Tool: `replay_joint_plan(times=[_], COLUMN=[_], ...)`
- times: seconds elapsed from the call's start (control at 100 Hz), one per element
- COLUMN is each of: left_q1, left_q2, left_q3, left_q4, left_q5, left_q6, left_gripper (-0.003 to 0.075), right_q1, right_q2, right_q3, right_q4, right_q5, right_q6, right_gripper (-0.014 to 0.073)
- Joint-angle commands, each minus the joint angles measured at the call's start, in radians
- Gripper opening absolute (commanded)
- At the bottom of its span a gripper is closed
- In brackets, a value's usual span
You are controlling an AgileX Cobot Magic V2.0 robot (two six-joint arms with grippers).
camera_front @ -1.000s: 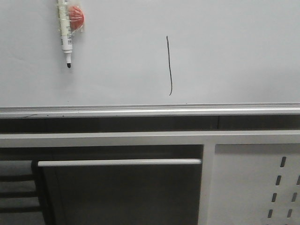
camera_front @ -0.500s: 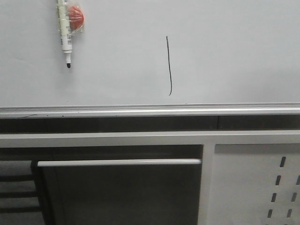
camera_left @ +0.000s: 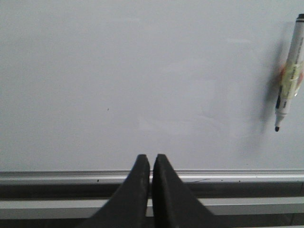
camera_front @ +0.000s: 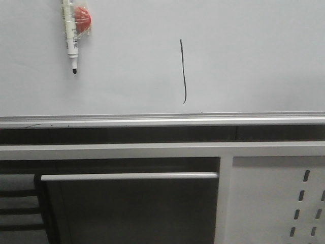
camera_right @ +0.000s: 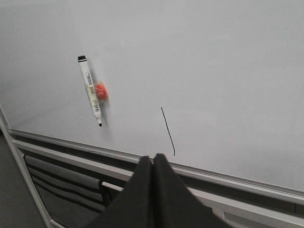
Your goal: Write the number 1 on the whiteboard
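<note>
Your 1 (camera_front: 183,71) is on the board (camera_front: 254,61), marker (camera_front: 69,35) parked. Both end effectors (camera_left: 151,164) (camera_right: 153,164) clenched empty, backed off. Looks done.

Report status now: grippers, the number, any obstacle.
Left gripper shut, empty; right gripper shut, empty. Number 1 on whiteboard. Marker apart from it; nothing blocking.

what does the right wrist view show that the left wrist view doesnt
Only the right wrist view shows the number 1, the red magnet beside the marker, and the right gripper, shut and empty.

Only the left wrist view shows the left gripper, also shut and empty.

Both show the whiteboard, its silver rim and the uncapped marker stuck to the board, tip down, with neither gripper touching it.
</note>
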Motion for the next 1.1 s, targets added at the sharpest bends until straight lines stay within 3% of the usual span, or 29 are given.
replay_joint_plan(times=[0.0, 0.94, 1.03, 1.09], left_q1=[0.023, 0.023, 0.023, 0.023], left_q2=[-0.023, -0.023, -0.023, -0.023], left_q3=[0.042, 0.04, 0.04, 0.04], left_q4=[0.001, -0.008, -0.008, -0.008], left_q5=[-0.055, -0.068, -0.068, -0.068], left_q6=[-0.019, -0.015, -0.015, -0.015], left_gripper=[-0.002, -0.002, -0.002, -0.002], right_q1=[-0.005, -0.005, -0.005, -0.016], right_q2=[0.012, 0.012, 0.012, 0.012], right_q3=[-0.025, -0.025, -0.011, 0.012], right_q4=[0.017, 0.015, -0.082, -0.22], right_q5=[-0.056, -0.063, -0.145, -0.247], right_q6=[-0.002, -0.002, 0.001, 0.105], right_gripper=[-0.0053, -0.0053, -0.0053, -0.0053])
